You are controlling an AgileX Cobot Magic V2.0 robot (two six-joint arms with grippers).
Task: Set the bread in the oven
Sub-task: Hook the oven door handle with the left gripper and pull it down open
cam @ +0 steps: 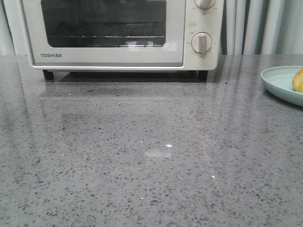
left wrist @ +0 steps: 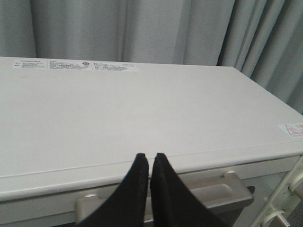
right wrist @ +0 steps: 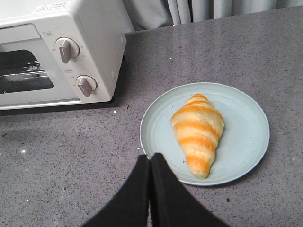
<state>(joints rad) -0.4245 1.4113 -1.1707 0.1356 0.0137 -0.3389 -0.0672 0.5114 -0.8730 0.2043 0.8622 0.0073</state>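
The cream-white oven (cam: 118, 35) stands at the back of the grey counter, its glass door closed. The bread (right wrist: 197, 134), a golden roll with orange stripes, lies on a pale blue plate (right wrist: 246, 142); only its edge (cam: 298, 80) shows at the far right of the front view. My left gripper (left wrist: 148, 156) is shut and empty, hovering above the oven's top front edge, over the door handle (left wrist: 222, 196). My right gripper (right wrist: 150, 156) is shut and empty, raised above the counter by the plate's rim, a short way from the bread.
Two round knobs (cam: 202, 42) sit on the oven's right panel. Grey curtains (cam: 255, 26) hang behind the counter. The pale blue plate (cam: 284, 82) lies at the right edge of the front view. Neither arm shows in the front view.
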